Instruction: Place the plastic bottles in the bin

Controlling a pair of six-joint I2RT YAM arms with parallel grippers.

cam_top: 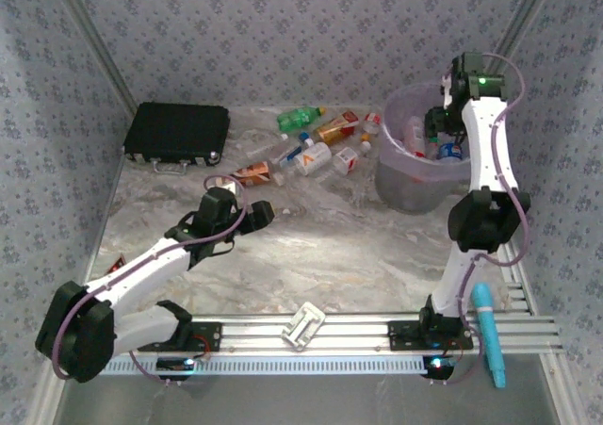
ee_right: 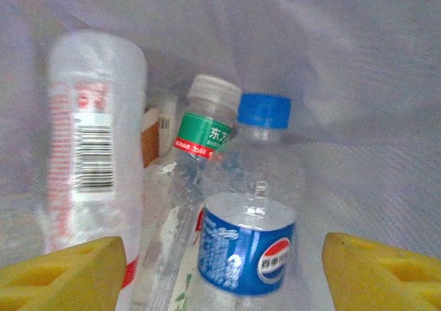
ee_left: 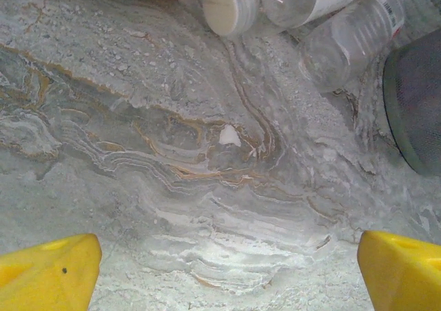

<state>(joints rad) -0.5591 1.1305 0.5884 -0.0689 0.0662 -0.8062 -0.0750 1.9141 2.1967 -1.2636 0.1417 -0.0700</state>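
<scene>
Blue-capped bottle (ee_right: 251,187), perhaps loose, inside right gripper (ee_right: 224,269)

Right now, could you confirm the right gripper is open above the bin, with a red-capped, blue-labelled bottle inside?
Not quite: the blue-labelled bottle has a blue cap, as the right wrist view shows; the right gripper is open above the bin.

A: Where's the top camera?
B: High behind the table's (cam_top: 311,255) near edge, looking down and forward across all of it.
A: The wrists?
B: Left one faces down at a slant, close over the marble; the bottles (ee_left: 348,38) at its upper edge appear overhead too. Right one looks closely into the bin (ee_right: 344,63) — overhead, that's far right.
</scene>
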